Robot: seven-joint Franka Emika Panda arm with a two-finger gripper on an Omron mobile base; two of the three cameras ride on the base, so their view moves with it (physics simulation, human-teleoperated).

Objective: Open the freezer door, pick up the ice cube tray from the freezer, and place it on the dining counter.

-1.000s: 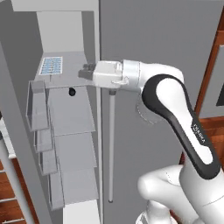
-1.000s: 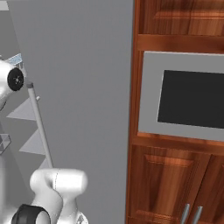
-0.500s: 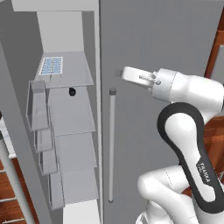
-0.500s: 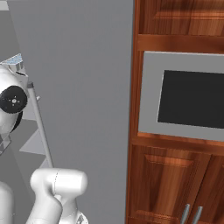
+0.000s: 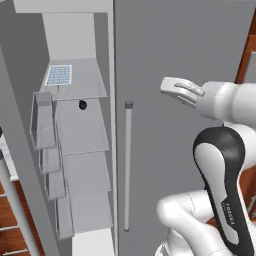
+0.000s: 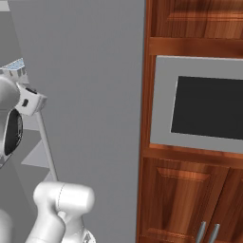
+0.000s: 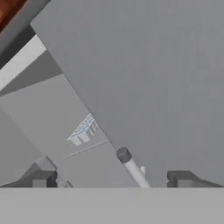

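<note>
In the left base view the freezer fills the left half of the frame, standing open, its shelves stacked one below another. The ice cube tray lies on the top shelf, upper left. Right of the freezer stands the wider fridge door, its bar handle at frame centre.

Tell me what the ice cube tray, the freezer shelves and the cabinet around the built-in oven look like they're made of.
The ice cube tray looks like white plastic with pale blue cells, though that is a guess. The freezer shelves are flat, pale grey and matte, probably plastic or painted metal. The cabinet is reddish-brown wood with visible grain and a slight sheen, seemingly varnished.
</note>
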